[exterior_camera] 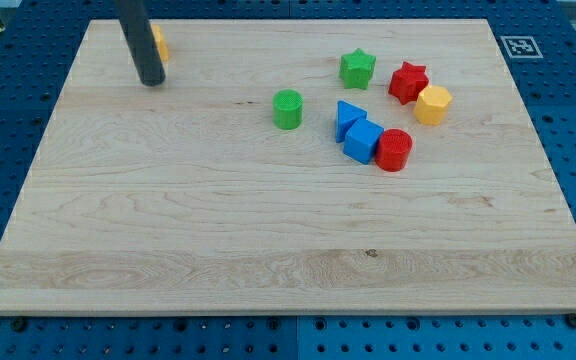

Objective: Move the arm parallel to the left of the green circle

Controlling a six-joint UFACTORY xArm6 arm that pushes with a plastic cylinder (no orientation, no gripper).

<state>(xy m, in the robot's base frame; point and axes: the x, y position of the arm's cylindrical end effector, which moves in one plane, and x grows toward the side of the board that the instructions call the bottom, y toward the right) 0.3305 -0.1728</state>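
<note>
The green circle (287, 109) stands on the wooden board (268, 230) a little above its middle. My tip (152, 81) rests on the board near the view's top left, well to the left of the green circle and slightly higher in the view. A yellow block (159, 43) sits right behind the rod, mostly hidden by it, so its shape cannot be made out.
To the right of the green circle lie a green star (357, 69), a red star (407, 81), a yellow hexagon (432, 104), a blue triangle (348, 117), a blue cube (363, 141) and a red circle (393, 150). A marker tag (519, 45) sits at the top right.
</note>
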